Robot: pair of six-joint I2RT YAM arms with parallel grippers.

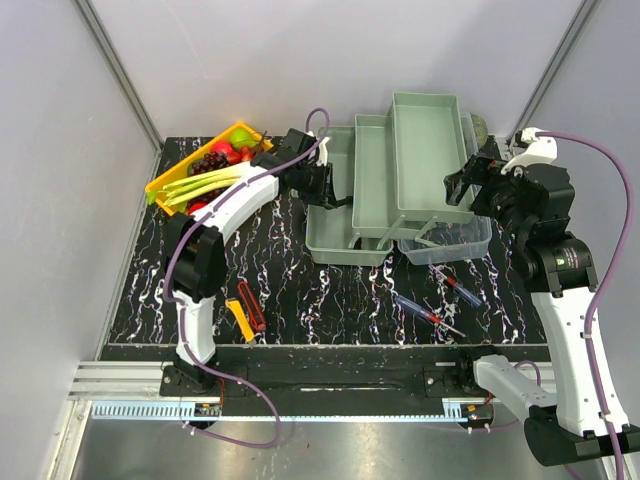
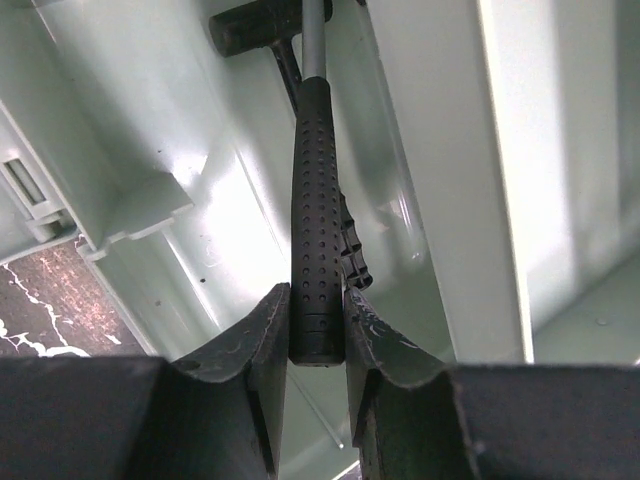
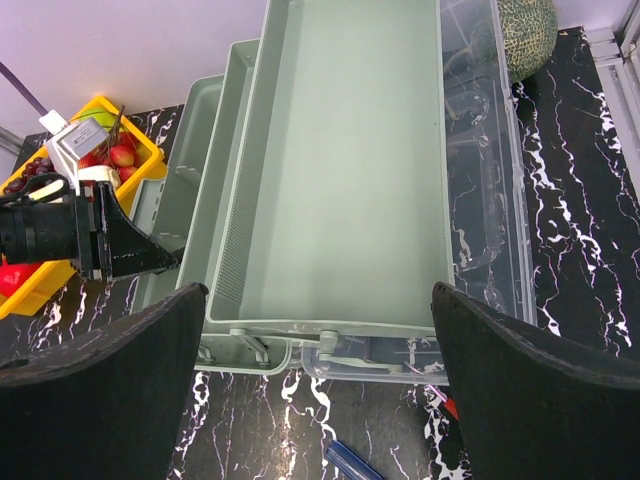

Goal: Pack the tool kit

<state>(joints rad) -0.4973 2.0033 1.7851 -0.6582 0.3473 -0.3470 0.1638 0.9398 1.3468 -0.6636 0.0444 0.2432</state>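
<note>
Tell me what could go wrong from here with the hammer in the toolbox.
1. The left gripper pinches the black dimpled-handled hammer only at the butt of its handle. The head-heavy tool may pivot or slip out when moved.
2. The hammer lies deep in the pale grey-green plastic toolbox, close to its walls, and may catch on them.
3. The open right gripper hovers over the fold-out green trays. Folding them now could hit the left arm.

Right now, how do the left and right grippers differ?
The left gripper is closed on the hammer by its black handle; the right gripper stands wide open, holding nothing. The left gripper reaches into the toolbox from its left side; the right gripper hovers above its trays. Both are at the toolbox.
</note>
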